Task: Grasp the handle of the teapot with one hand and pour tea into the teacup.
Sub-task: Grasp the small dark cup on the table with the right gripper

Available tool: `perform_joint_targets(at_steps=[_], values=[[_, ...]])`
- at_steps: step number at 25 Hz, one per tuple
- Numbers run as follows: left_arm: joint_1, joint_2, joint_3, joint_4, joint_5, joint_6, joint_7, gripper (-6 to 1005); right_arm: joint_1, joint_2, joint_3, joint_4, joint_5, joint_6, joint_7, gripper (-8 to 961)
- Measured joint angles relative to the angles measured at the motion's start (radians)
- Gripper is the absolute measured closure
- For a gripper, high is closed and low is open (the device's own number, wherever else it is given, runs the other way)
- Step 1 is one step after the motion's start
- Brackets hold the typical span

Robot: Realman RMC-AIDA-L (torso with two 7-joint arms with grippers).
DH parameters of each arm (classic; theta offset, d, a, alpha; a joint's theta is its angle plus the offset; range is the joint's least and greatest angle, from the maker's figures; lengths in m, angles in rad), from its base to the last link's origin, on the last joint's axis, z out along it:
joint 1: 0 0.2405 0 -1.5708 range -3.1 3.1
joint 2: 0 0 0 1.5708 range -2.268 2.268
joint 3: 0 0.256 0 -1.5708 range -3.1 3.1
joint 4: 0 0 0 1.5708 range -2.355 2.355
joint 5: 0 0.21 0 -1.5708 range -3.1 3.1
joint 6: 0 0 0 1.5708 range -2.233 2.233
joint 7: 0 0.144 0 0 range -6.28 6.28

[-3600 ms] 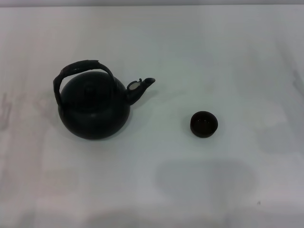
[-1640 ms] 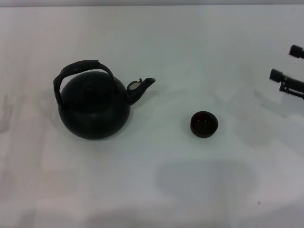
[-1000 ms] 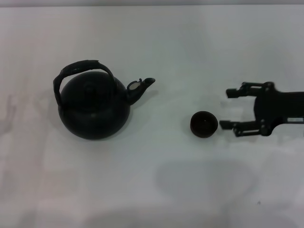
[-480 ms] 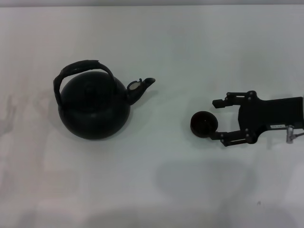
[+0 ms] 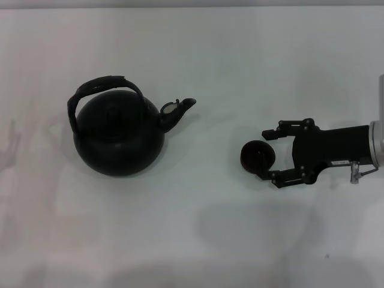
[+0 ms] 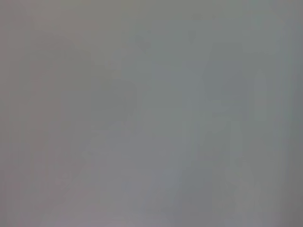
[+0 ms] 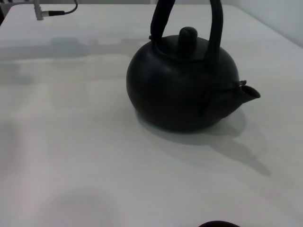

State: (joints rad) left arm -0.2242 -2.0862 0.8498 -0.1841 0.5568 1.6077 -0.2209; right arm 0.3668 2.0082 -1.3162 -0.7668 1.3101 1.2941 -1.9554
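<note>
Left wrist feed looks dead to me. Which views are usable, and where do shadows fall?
Left wrist view: uniform grey blur, nothing discernible. Head view: soft but usable; teapot, teacup and right tool readable, faint shadow patch on table nearer the camera. Right wrist view: clear, teapot shadow falls on its spout side.

This looks like a bare robot test bench in a lab rather than a home or kitchen. A plain white worktop (image 5: 198,54) fills the head view from edge to edge, with no cloth or household clutter. In the right wrist view, a small grey fitting with a black cable (image 7: 52,10) is part of the other robot arm.
</note>
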Motion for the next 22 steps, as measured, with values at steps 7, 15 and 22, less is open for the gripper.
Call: perform_joint_targets(at_steps=[7,15,22], values=[[-0.003,0.0,0.0,0.0,0.0,0.0,0.0,299,0.007,0.002,-0.076,0.004,0.021,-0.056,0.001,101],[0.0,0.0,0.0,0.0,0.001,-0.001,0.0,299,0.015,0.003,-0.126,0.004,0.065,-0.099,0.0,101],[0.002,0.0,0.0,0.0,0.002,-0.002,0.0,299,0.018,0.003,-0.133,0.005,0.067,-0.101,0.006,102]])
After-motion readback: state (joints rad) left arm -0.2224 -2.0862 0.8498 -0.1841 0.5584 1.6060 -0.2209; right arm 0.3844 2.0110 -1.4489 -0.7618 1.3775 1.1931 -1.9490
